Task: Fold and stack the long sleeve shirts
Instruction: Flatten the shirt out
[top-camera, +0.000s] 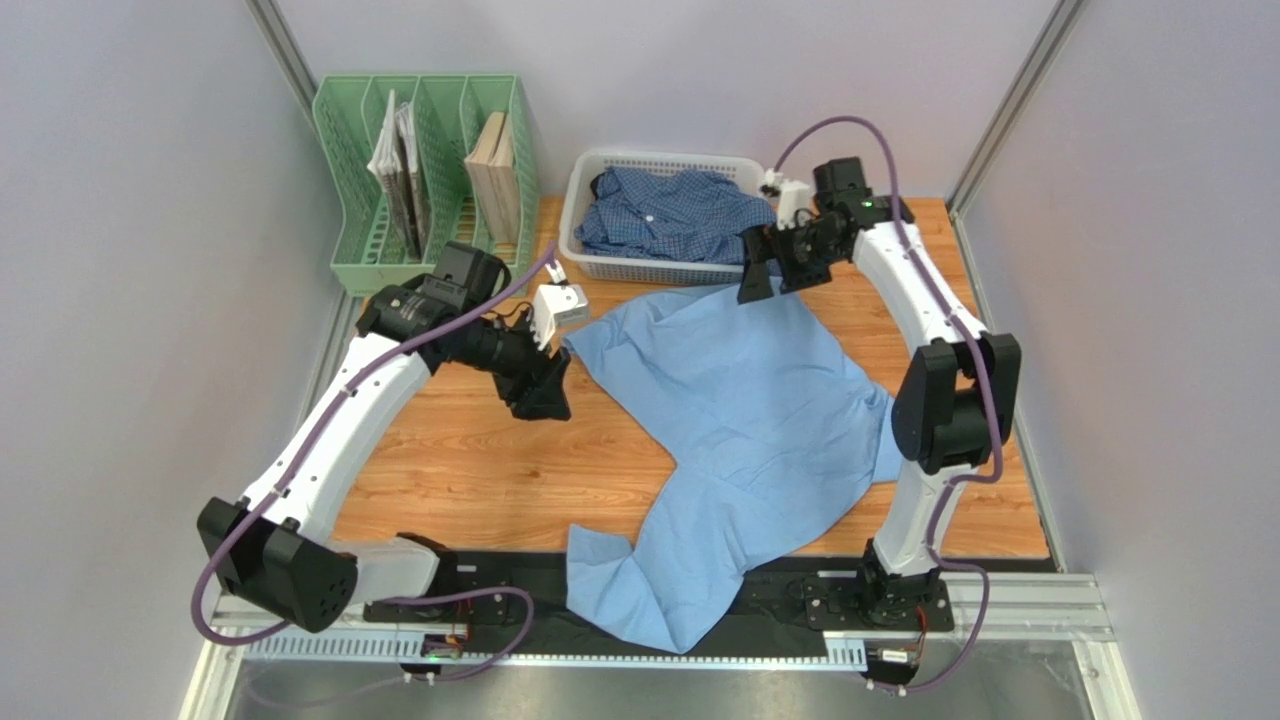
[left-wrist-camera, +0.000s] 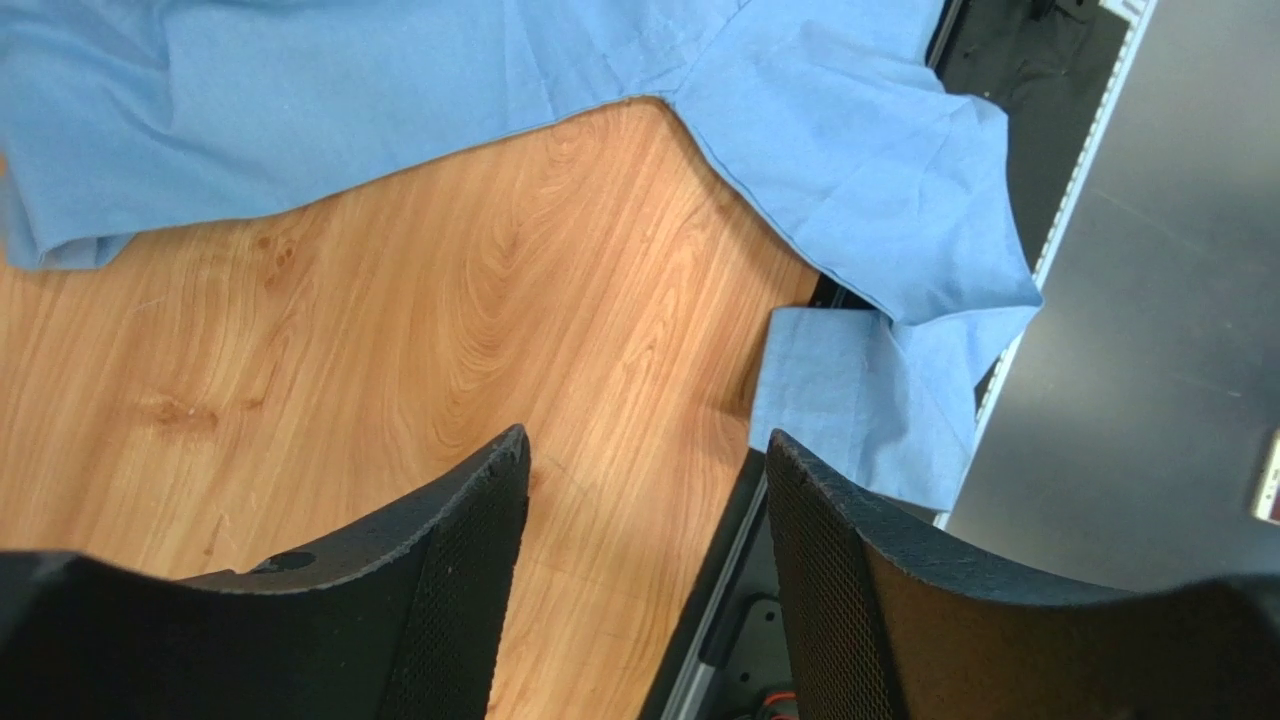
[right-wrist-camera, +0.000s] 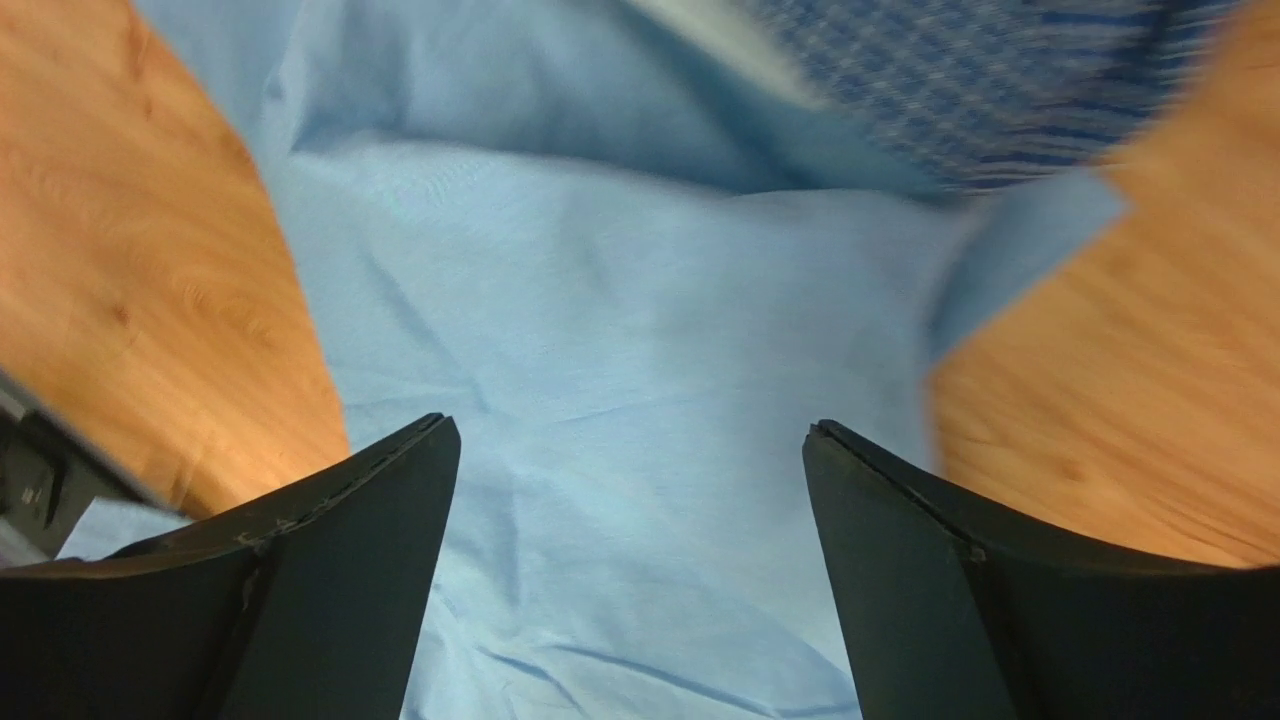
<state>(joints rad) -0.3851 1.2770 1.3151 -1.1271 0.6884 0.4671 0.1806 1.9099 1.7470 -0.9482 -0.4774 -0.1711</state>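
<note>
Although the black textured fingers (left-wrist-camera: 451, 600) fill the lower part of each wrist view, the jaw state is readable on both arms.

Left gripper (top-camera: 541, 393): jaws apart, nothing between them. It hangs over the bare orange-brown wood-grain table (top-camera: 451, 465), just beside the left edge of the plain light sky-blue cloth shirt (top-camera: 736, 435).

Right gripper (top-camera: 759, 282): jaws wide apart, nothing between them. It hangs above the far edge of the same shirt, close to the front wall of the white slotted plastic basket (top-camera: 646, 272).

The sky-blue shirt lies spread across the middle of the table, creased and softly folded. One portion drapes over the near table edge onto the black mounting plate (top-camera: 781, 578) between the arm bases. Its collar cannot be made out.

The darker blue fine-check shirt (top-camera: 676, 210) lies crumpled inside the basket. In the right wrist view it appears only as a blurred patch, cut off by the top edge.

A mint-green plastic file rack (top-camera: 361, 225) stands left of the basket and holds upright books (top-camera: 398, 165). Any print on them is too small to read.
</note>
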